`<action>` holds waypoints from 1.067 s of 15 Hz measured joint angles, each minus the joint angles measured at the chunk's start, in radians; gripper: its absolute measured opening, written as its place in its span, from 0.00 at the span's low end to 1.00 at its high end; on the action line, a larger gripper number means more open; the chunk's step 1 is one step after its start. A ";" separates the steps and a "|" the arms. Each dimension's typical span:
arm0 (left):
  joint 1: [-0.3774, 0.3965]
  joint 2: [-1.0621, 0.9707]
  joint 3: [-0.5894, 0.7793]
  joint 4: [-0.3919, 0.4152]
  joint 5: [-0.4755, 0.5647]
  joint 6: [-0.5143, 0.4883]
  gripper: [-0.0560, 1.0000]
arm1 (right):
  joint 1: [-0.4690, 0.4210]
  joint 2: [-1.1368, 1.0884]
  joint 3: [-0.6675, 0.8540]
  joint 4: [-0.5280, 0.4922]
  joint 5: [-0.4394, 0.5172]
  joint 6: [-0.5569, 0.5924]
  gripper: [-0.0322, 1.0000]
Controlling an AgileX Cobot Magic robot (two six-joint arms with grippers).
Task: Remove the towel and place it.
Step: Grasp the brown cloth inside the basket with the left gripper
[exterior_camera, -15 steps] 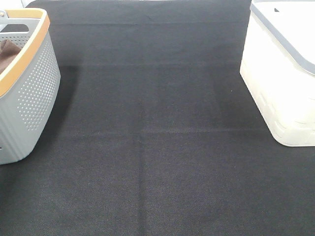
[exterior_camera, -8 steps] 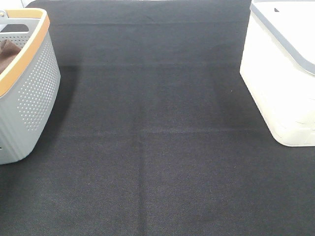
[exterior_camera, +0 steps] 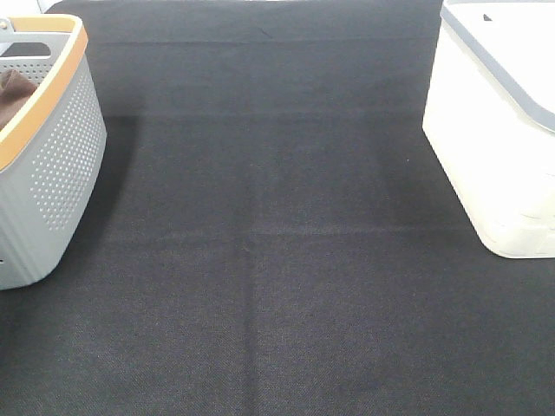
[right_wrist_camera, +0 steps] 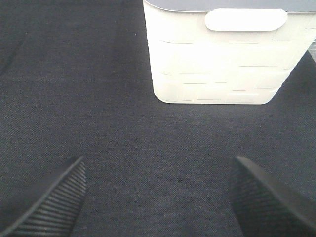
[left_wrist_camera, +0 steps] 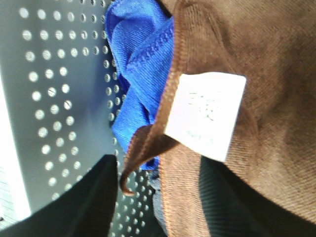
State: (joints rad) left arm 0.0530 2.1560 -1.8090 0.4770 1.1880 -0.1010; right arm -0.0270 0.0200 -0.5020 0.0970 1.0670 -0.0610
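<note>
The towel (left_wrist_camera: 256, 74) is reddish-brown with a stitched hem and a white tag (left_wrist_camera: 205, 116). In the left wrist view it lies inside the grey basket (left_wrist_camera: 59, 98), over a blue cloth (left_wrist_camera: 138, 54). My left gripper (left_wrist_camera: 158, 170) is down in the basket, open, with a fold of the towel's hem between its black fingers (left_wrist_camera: 74, 207); a thin gap shows beside the hem. My right gripper (right_wrist_camera: 158, 197) hangs wide open over the black mat, holding nothing. Neither arm shows in the exterior high view, where a bit of brown cloth (exterior_camera: 10, 91) peeks from the basket (exterior_camera: 52, 173).
The grey perforated basket with an orange rim stands at the left edge of the black mat (exterior_camera: 277, 260). A white lidded bin (exterior_camera: 494, 139) stands at the right, also ahead of the right gripper as the white bin (right_wrist_camera: 217, 54).
</note>
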 joint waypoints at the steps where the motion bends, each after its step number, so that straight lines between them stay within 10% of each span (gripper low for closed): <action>1: 0.000 0.000 0.000 0.001 -0.009 0.010 0.50 | 0.000 0.000 0.000 0.000 0.000 0.000 0.76; 16: 0.031 0.000 0.000 -0.020 -0.072 0.041 0.48 | 0.000 0.000 0.000 0.000 0.000 0.000 0.76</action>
State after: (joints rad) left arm 0.0840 2.1560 -1.8090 0.4570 1.1160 -0.0600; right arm -0.0270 0.0200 -0.5020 0.0970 1.0670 -0.0610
